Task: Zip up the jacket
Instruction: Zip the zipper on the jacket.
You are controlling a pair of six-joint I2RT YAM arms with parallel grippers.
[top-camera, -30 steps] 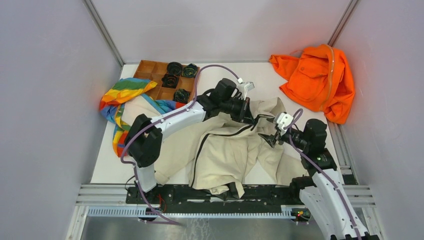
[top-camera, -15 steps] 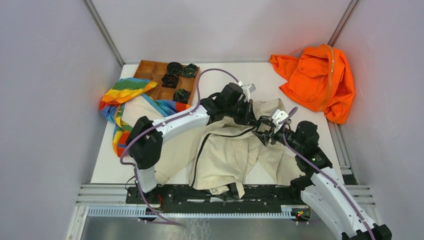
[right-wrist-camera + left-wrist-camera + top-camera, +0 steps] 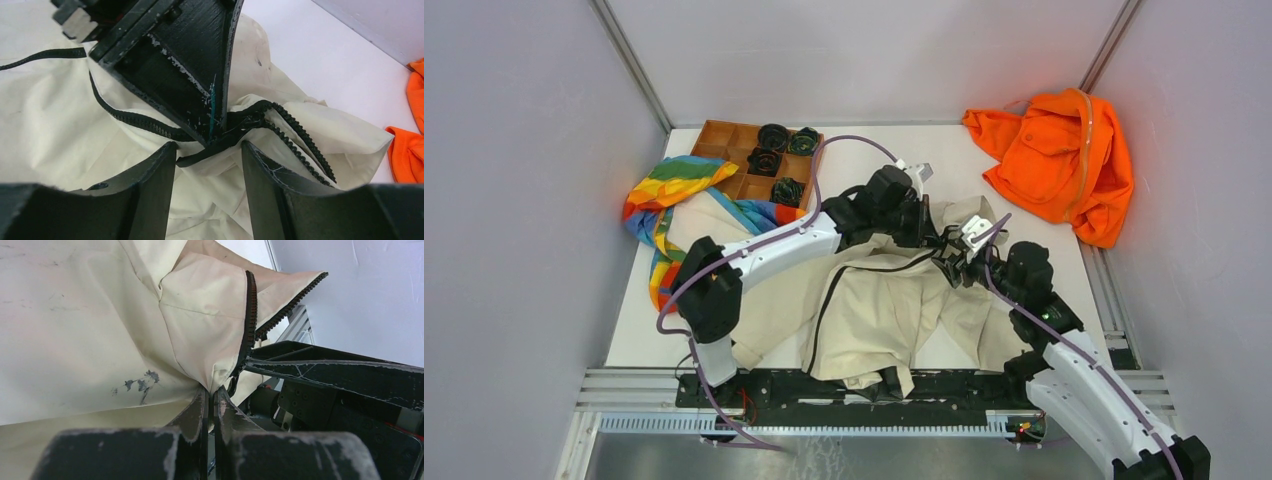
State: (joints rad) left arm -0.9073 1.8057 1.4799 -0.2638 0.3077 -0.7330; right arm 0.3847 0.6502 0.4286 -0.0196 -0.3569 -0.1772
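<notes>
The beige jacket [image 3: 864, 300] lies crumpled across the middle of the table, its dark zipper [image 3: 824, 300] undone. My left gripper [image 3: 934, 238] is shut on a corner of the jacket [image 3: 75, 330] beside the zipper teeth [image 3: 248, 325], with the fabric pinched between the fingertips [image 3: 211, 390]. My right gripper [image 3: 959, 262] sits nose to nose with it. In the right wrist view my right gripper [image 3: 209, 147] is open, its jaws either side of a black zipper tape end [image 3: 200, 154] just below the left gripper's fingers [image 3: 175, 65]. A second toothed zipper edge [image 3: 300, 130] curls to the right.
A wooden compartment tray [image 3: 724, 150] with black rolled items stands at the back left. A rainbow-striped cloth [image 3: 669, 190] lies beside it, partly under the jacket. An orange garment [image 3: 1059, 160] sits at the back right. Grey walls enclose the table, and a metal rail [image 3: 874, 385] runs along the near edge.
My right gripper has barely moved beside the left gripper, and its jaws have narrowed. The left gripper has shifted slightly, still holding the jacket.
</notes>
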